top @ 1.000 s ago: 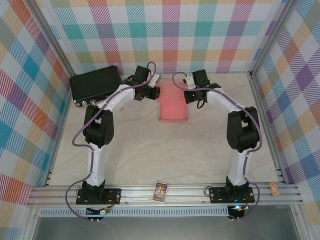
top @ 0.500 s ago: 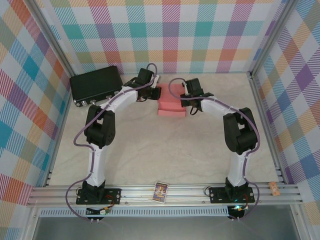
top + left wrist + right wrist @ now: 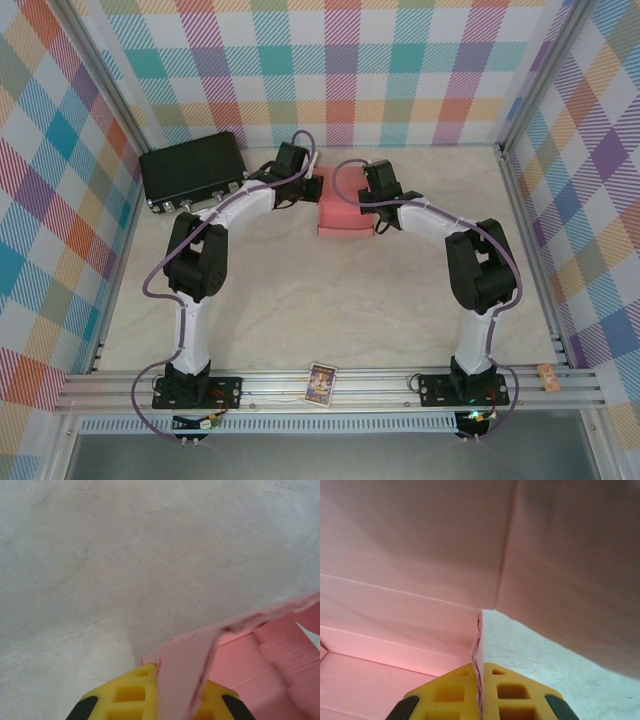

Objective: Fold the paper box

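Note:
The salmon-pink paper box (image 3: 345, 208) lies at the back middle of the table, partly folded, between the two arms. My left gripper (image 3: 311, 188) is at its left edge, shut on a raised pink flap (image 3: 190, 665) that runs up between the yellow fingers (image 3: 127, 695). My right gripper (image 3: 374, 210) is at the box's right edge, shut on a thin upright cardboard wall (image 3: 479, 650) seen edge-on between its yellow fingers (image 3: 517, 695). Pink panels (image 3: 420, 555) fill most of the right wrist view.
A black hard case (image 3: 190, 168) with metal latches sits at the back left, close behind the left arm. A small printed card (image 3: 320, 383) lies on the front rail, and a small cork-like piece (image 3: 549, 375) at the front right. Checked walls enclose the table.
Both grippers have hardly moved, and the pink box between them has kept about the same size. The right wrist has come lower and further left.

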Controlling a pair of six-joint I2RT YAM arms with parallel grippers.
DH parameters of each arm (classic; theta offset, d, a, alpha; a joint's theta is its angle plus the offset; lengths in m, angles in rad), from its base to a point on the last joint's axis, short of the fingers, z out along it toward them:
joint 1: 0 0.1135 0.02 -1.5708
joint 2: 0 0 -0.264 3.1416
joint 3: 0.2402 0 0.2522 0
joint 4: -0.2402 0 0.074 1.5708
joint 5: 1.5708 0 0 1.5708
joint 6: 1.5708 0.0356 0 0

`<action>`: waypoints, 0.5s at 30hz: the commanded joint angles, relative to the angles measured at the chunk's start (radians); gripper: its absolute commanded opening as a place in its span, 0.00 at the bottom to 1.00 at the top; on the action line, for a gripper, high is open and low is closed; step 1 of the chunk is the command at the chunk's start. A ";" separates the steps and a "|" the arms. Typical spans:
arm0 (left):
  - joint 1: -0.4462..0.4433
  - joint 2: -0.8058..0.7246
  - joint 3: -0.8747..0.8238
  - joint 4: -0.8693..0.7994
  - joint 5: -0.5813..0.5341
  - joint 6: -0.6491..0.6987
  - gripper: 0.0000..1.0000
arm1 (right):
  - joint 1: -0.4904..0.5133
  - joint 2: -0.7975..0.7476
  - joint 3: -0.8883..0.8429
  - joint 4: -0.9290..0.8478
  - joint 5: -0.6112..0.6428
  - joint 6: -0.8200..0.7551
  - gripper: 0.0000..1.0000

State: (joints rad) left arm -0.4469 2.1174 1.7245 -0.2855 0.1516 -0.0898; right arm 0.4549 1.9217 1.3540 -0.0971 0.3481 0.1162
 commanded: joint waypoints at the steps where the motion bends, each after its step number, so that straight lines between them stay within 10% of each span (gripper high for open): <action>1: -0.008 -0.051 -0.021 0.044 -0.010 -0.005 0.00 | 0.008 -0.033 0.021 0.021 0.012 0.007 0.05; 15: -0.027 -0.088 -0.093 0.112 -0.029 -0.063 0.00 | 0.037 -0.033 -0.018 0.041 0.076 0.070 0.04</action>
State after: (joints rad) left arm -0.4587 2.0819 1.6585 -0.2241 0.1253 -0.1154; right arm 0.4713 1.9213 1.3537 -0.0914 0.3916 0.1509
